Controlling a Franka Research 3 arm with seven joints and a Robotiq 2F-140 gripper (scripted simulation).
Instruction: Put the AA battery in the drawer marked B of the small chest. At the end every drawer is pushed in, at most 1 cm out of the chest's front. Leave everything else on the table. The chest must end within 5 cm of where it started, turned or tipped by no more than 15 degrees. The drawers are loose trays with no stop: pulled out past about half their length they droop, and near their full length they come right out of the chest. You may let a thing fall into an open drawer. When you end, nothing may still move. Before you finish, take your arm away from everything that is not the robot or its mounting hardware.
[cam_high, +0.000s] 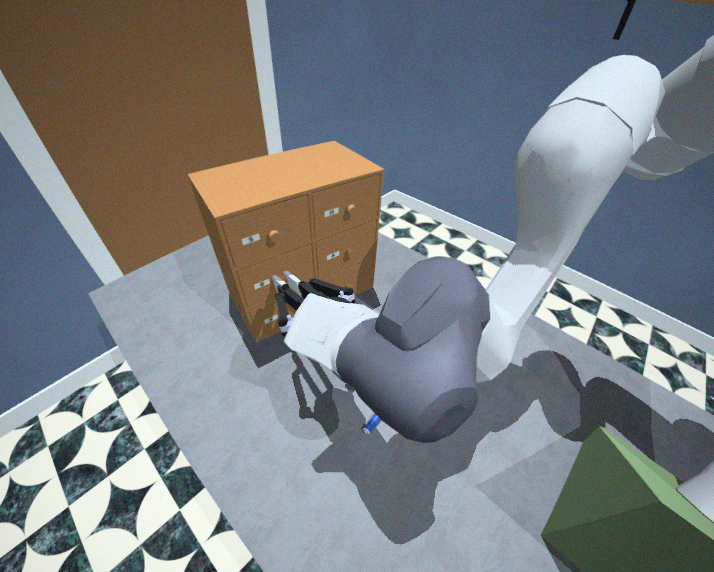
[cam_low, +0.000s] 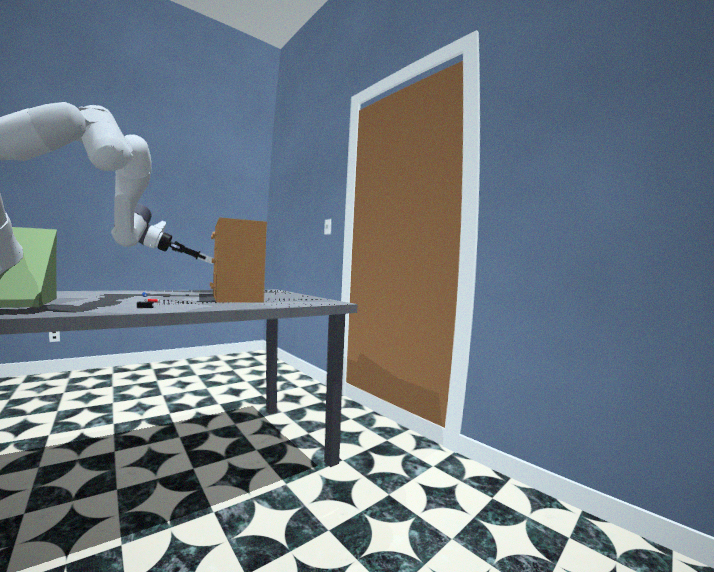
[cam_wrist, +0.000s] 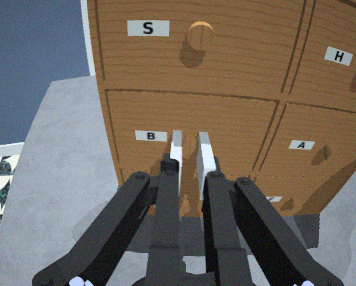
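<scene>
The AA battery lies on the table, below and well back from your jaws. Ahead of them stands the chest, its visible drawers looking shut. Drawer B is right at your fingertips, so opening, loading and closing it remain. Your gripper is nearly closed, a narrow gap showing; whether it grips a knob, you can't tell.
</scene>
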